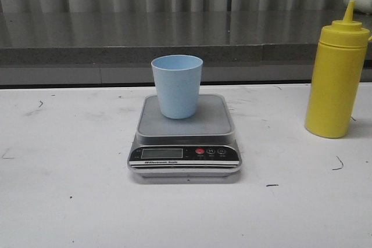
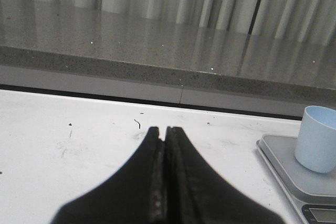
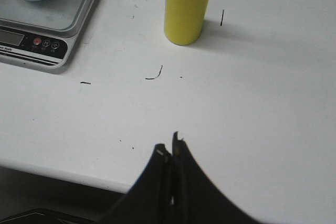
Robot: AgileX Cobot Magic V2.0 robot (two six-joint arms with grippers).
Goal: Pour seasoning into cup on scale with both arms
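Note:
The pale blue cup stands upright on the steel platform of the scale at the table's middle. The yellow seasoning bottle stands upright at the right, apart from the scale. Neither arm shows in the front view. In the left wrist view my left gripper is shut with nothing in it, over bare table left of the scale and cup. In the right wrist view my right gripper is shut and empty near the table's front edge, well short of the bottle and the scale.
A white table with small dark scuff marks carries everything. A grey stone ledge and pale curtain run along the back. The table's front edge shows in the right wrist view.

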